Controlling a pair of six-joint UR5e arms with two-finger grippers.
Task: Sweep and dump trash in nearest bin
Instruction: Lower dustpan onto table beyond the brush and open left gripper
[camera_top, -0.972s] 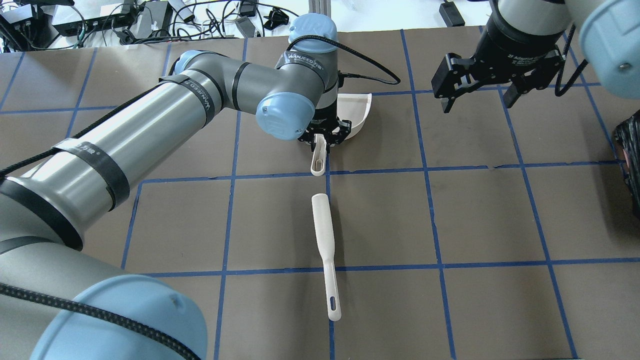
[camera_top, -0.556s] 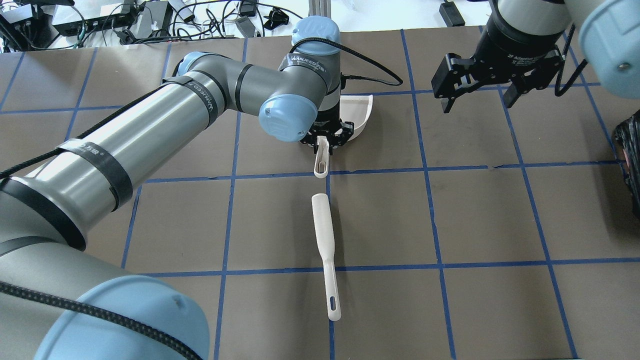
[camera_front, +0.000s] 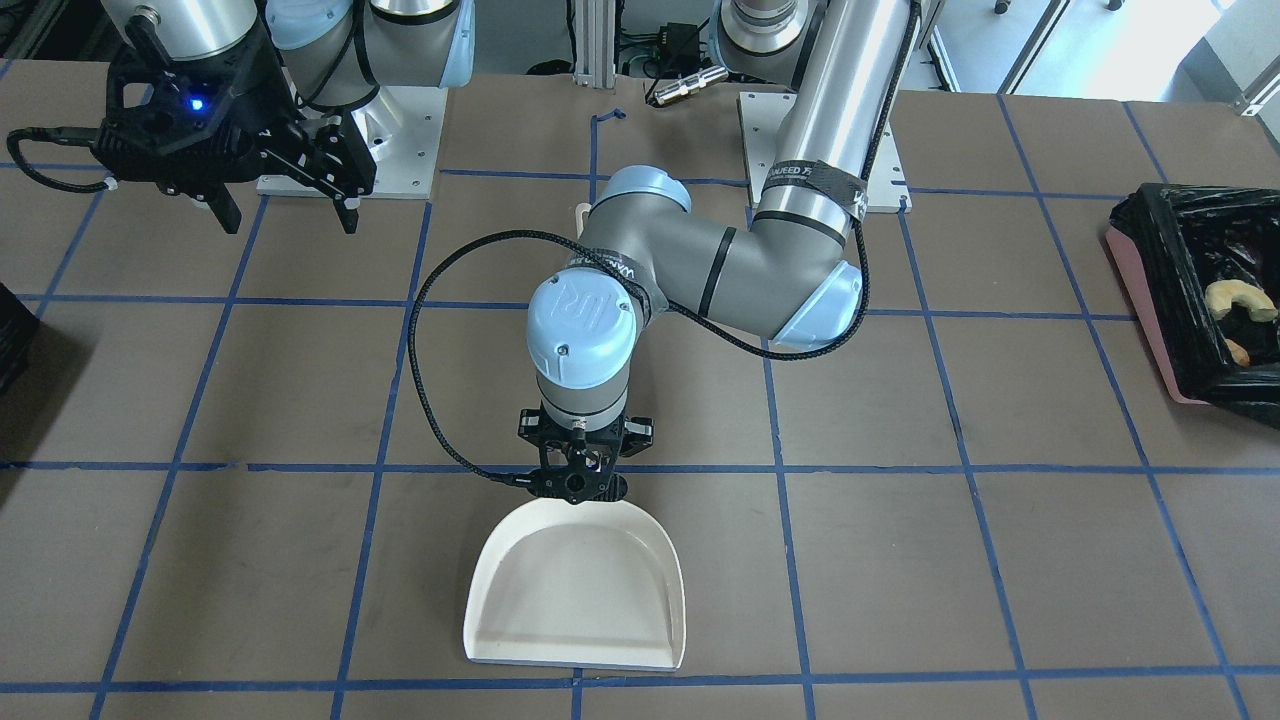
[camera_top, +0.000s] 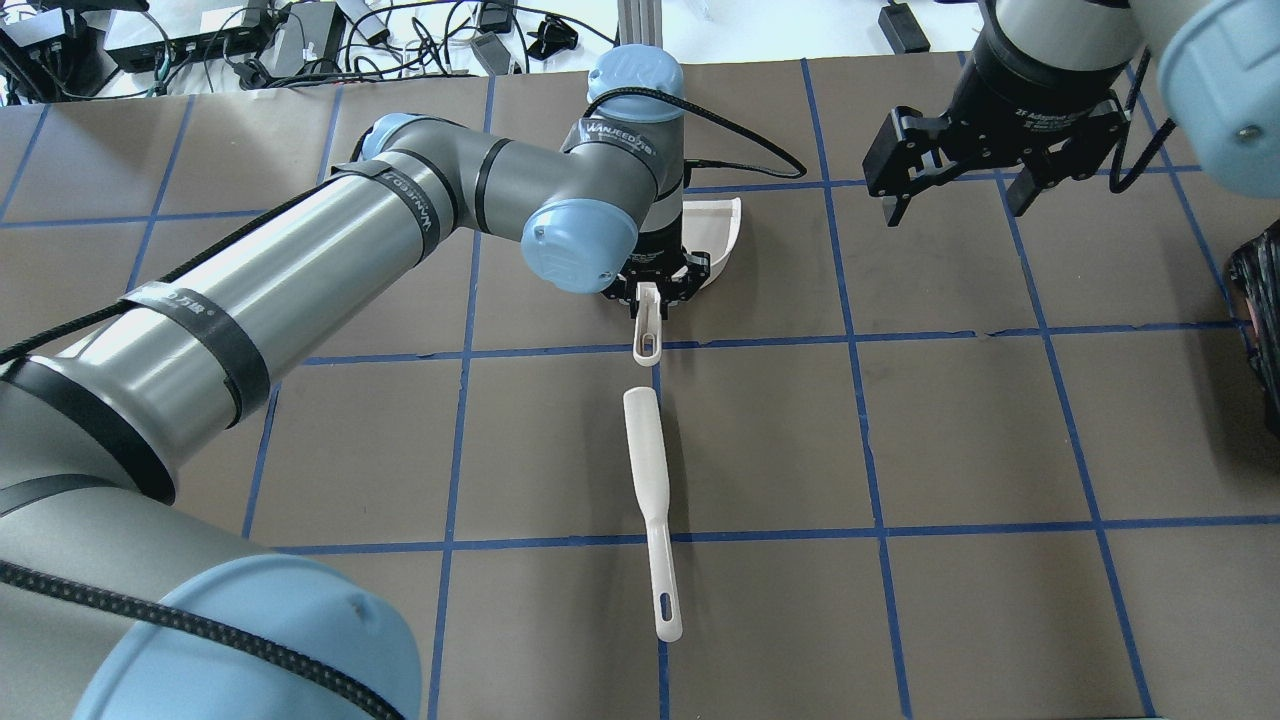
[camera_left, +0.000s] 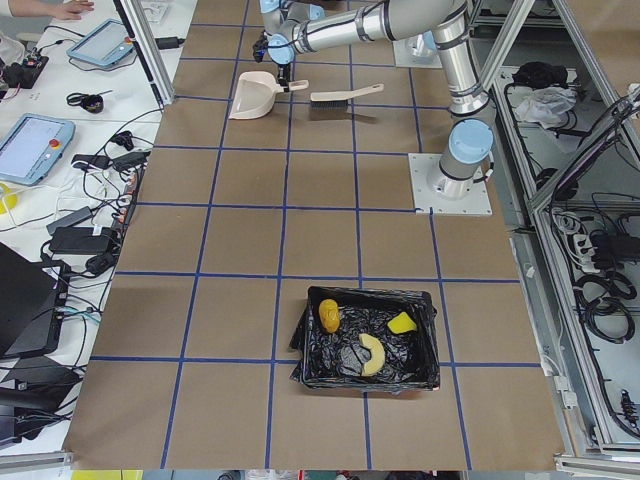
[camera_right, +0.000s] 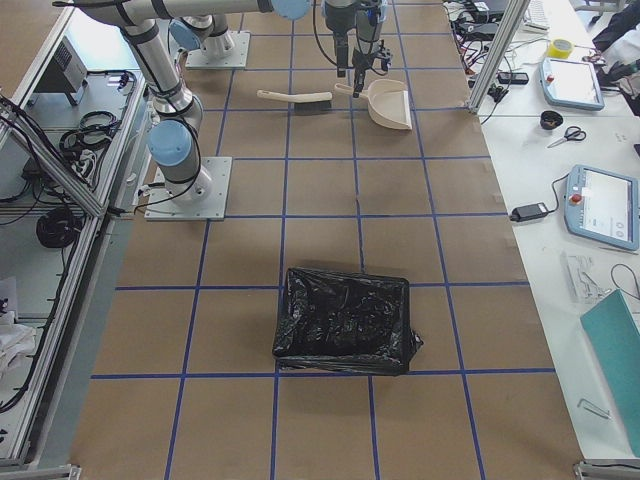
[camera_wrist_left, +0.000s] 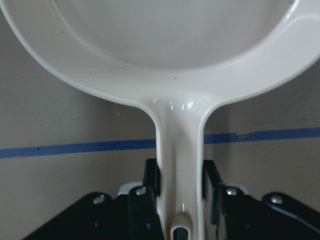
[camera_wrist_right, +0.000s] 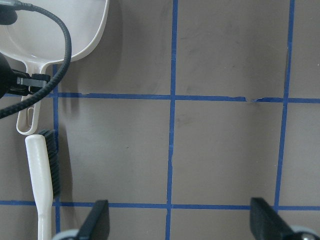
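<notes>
My left gripper (camera_wrist_left: 181, 175) is shut on the handle of a white dustpan (camera_front: 575, 590), whose pan lies flat and empty on the table on the far side of the gripper (camera_top: 650, 290). The trash lies inside the pink bin (camera_front: 1140, 285) with its black bag, at the table's left end: a potato-like lump (camera_left: 329, 315), a croissant-like twist (camera_left: 372, 355) and a yellow-green cube (camera_left: 402, 323). My right gripper (camera_top: 955, 200) hangs open above the table with nothing between its fingers.
A white brush (camera_top: 650, 480) lies on the table just in front of the dustpan's handle, pointing toward the robot. A second dark bag-covered container (camera_right: 345, 320) stands at the table's right end. Cables and devices line the far edge.
The left gripper and the dustpan have shifted slightly to the right, and the handle end has moved a little toward the brush. The right arm has not moved.
</notes>
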